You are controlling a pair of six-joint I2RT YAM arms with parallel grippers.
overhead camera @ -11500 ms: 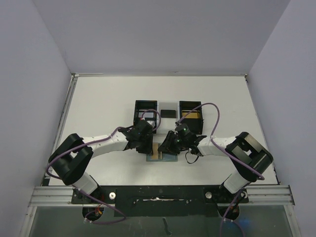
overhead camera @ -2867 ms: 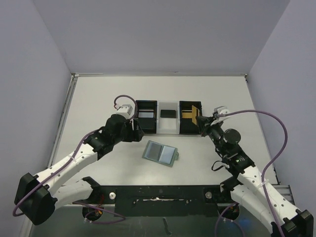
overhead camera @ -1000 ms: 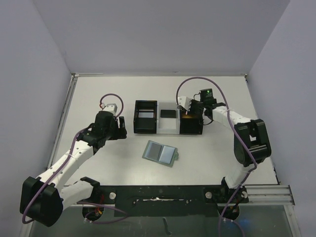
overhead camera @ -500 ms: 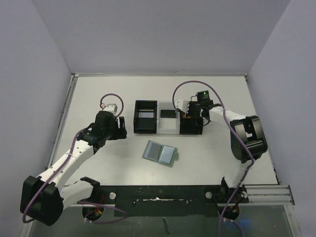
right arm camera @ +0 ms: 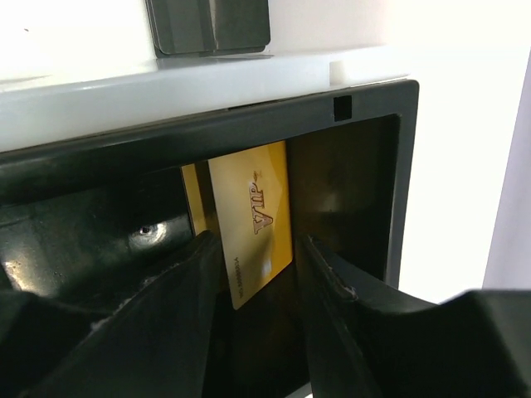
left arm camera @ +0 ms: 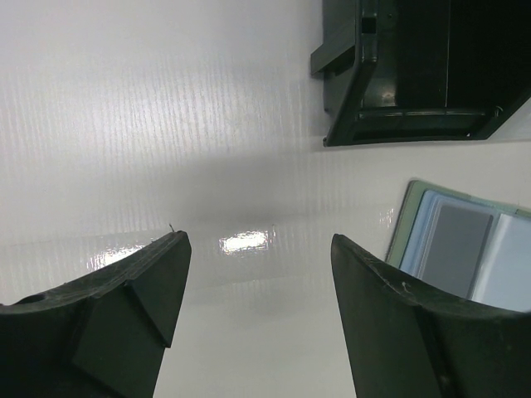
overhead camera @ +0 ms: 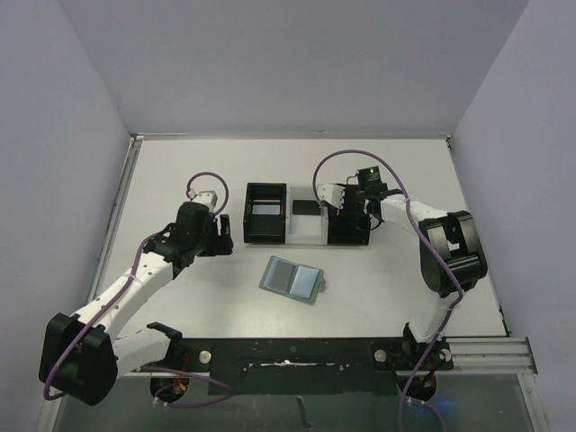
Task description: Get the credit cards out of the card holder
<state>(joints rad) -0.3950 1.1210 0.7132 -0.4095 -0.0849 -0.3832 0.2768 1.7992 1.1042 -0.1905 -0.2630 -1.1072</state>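
The card holder [overhead camera: 292, 279] lies open and flat on the table in front of the boxes, and a grey rectangle shows in one pale blue pocket [left arm camera: 459, 249]. My right gripper [overhead camera: 345, 205] reaches down into the right black box [overhead camera: 347, 216]. Its jaws stand apart around a gold card [right arm camera: 251, 217] marked VIP, with a gap at the right finger [right arm camera: 332, 282]. A black card [overhead camera: 307, 206] lies in the white middle tray. My left gripper [overhead camera: 227, 236] hovers open and empty over bare table left of the holder.
The left black box [overhead camera: 265, 213] has a pale rectangle inside. In the left wrist view that box [left arm camera: 415, 75] is at top right and the card holder [left arm camera: 406, 224] at the right edge. Grey walls enclose the white table [overhead camera: 180, 180].
My right gripper's jaws have spread apart inside the right black box, loosening from the gold card. The left arm has risen and moved left, and its gripper has opened.
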